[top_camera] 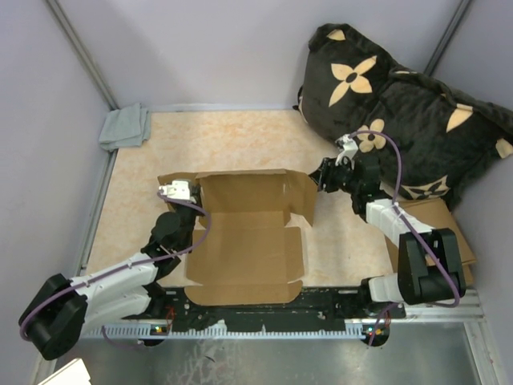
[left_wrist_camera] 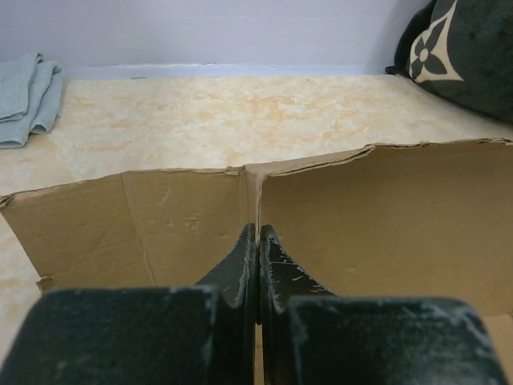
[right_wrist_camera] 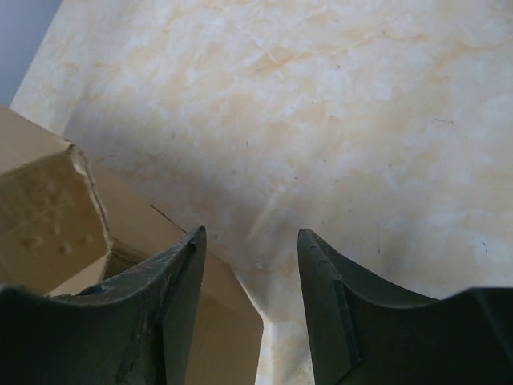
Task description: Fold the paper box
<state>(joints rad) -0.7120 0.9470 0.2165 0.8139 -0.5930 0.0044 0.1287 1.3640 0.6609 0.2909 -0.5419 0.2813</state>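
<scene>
The paper box (top_camera: 248, 241) lies open in the middle of the table, its far wall and side flaps partly raised. My left gripper (top_camera: 187, 192) is at the box's far left corner. In the left wrist view it (left_wrist_camera: 258, 233) is shut, with a thin cardboard edge pinched between the fingers in front of the standing brown wall (left_wrist_camera: 385, 216). My right gripper (top_camera: 321, 178) is at the box's far right corner flap. In the right wrist view it (right_wrist_camera: 250, 245) is open and empty, with the flap (right_wrist_camera: 48, 224) beside and under the left finger.
A grey cloth (top_camera: 126, 126) lies at the far left corner. A black pillow with tan flowers (top_camera: 401, 104) fills the far right. A stack of flat cardboard (top_camera: 437, 215) lies under the right arm. Enclosure walls close in both sides.
</scene>
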